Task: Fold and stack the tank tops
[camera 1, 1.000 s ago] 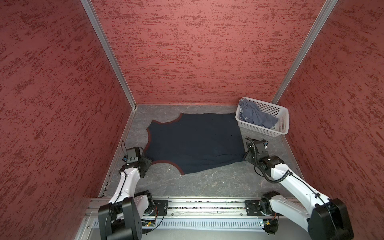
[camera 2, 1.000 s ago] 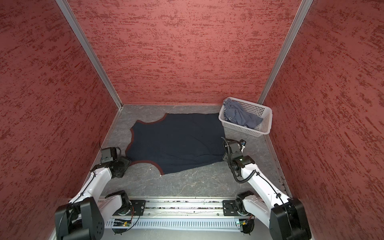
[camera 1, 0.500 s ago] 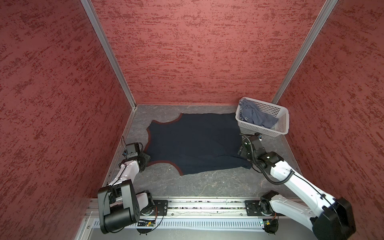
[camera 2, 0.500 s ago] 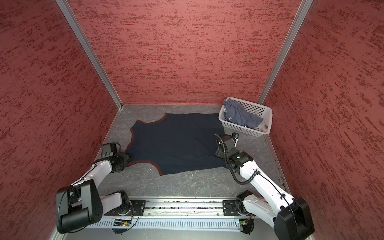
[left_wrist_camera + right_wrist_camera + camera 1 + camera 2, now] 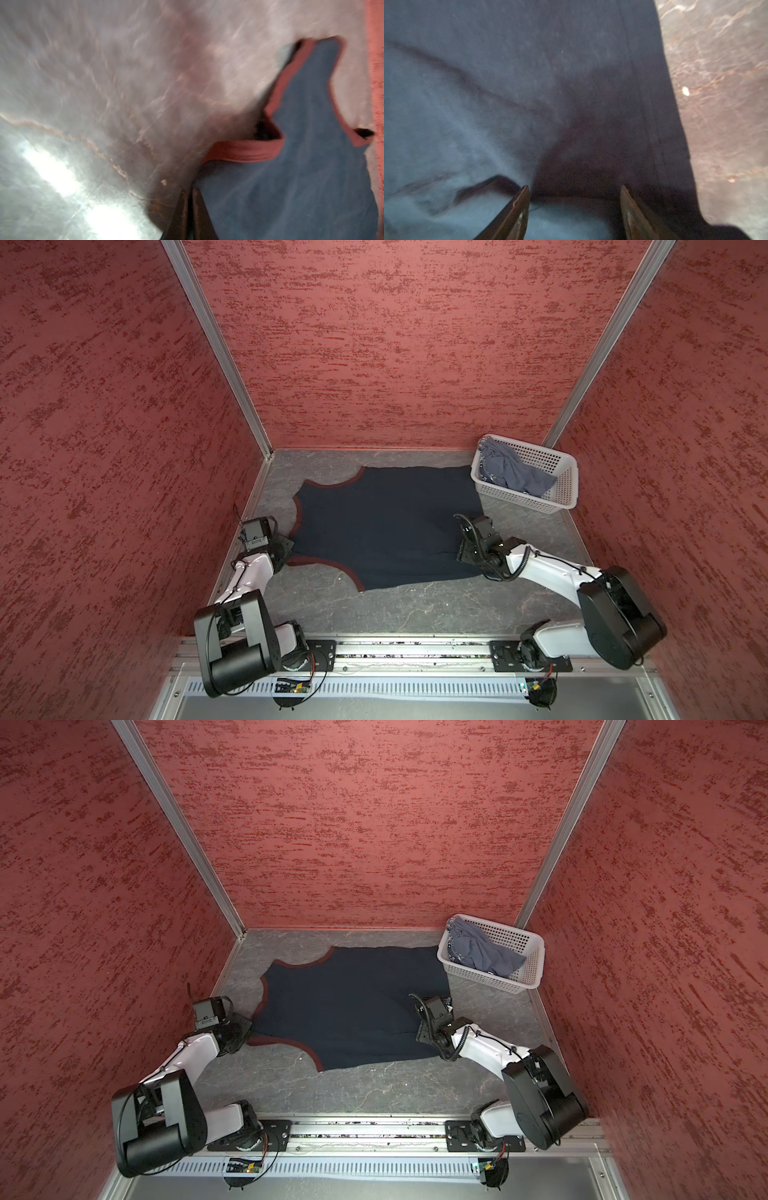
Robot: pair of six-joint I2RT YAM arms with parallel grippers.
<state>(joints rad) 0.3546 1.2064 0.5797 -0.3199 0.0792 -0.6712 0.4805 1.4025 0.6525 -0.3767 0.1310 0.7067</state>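
A navy tank top (image 5: 386, 526) (image 5: 353, 1006) with reddish trim lies spread flat on the grey table in both top views. My left gripper (image 5: 284, 549) (image 5: 245, 1029) sits low at its left shoulder strap. In the left wrist view the left gripper (image 5: 188, 190) is shut, pinching the edge of the navy cloth (image 5: 301, 166). My right gripper (image 5: 463, 551) (image 5: 422, 1031) hovers over the hem side. There the right gripper (image 5: 574, 187) stands open, its fingers straddling navy cloth (image 5: 529, 83). A blue-grey tank top (image 5: 511, 472) (image 5: 478, 950) lies crumpled in the basket.
The white perforated basket (image 5: 569, 489) (image 5: 536, 965) stands at the back right, close to the navy top's hem. Red walls enclose the table on three sides. The arms' metal rail (image 5: 395, 651) runs along the front edge.
My left gripper has closed at the shoulder strap. My right arm has swung left from the bare table onto the hem side of the navy top, jaws still open.
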